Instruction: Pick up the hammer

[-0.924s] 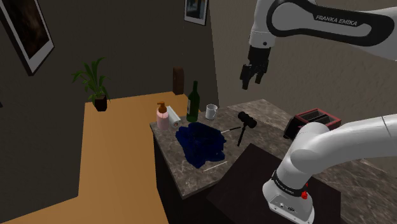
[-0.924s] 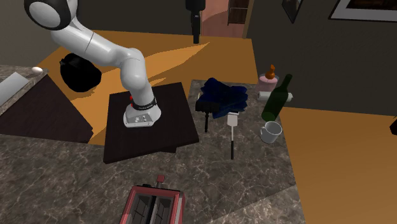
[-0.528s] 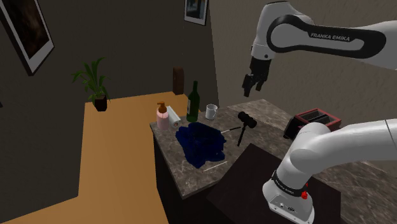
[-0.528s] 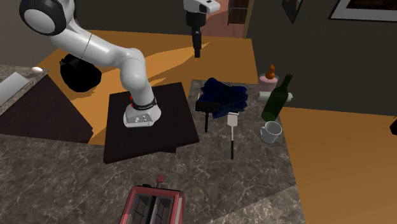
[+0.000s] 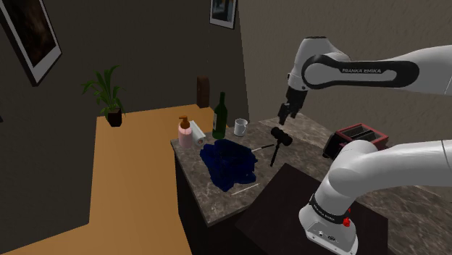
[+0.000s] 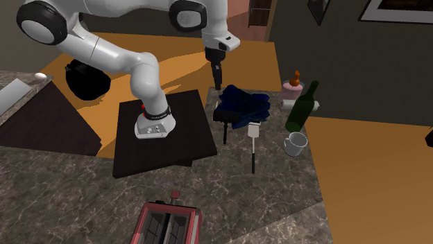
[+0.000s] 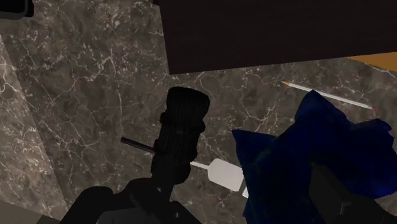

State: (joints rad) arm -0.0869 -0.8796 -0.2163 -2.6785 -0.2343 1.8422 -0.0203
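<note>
The black hammer (image 5: 277,140) stands upright on the dark marble counter (image 5: 217,199), head up, beside a blue cloth. In the second exterior view the hammer (image 6: 224,125) sits just off the stand's corner. My gripper (image 5: 285,115) hangs in the air a short way above the hammer's head, pointing down; it shows as the gripper (image 6: 217,80) in the second exterior view. In the wrist view the hammer (image 7: 181,130) is ahead between the two fingers, which stand wide apart and touch nothing. The gripper (image 7: 216,203) is open.
A white-bladed spatula (image 5: 262,147) lies beside the hammer. A crumpled blue cloth (image 5: 229,163), green bottle (image 5: 219,115), white mug (image 5: 240,127), pink soap bottle (image 5: 185,133) and a pencil (image 5: 244,190) share the counter. A red toaster (image 5: 356,137) stands by the stand (image 5: 286,214).
The arm has come down steadily, lowering the gripper from high above the counter to just over the hammer's head. The objects on the counter have not moved.
</note>
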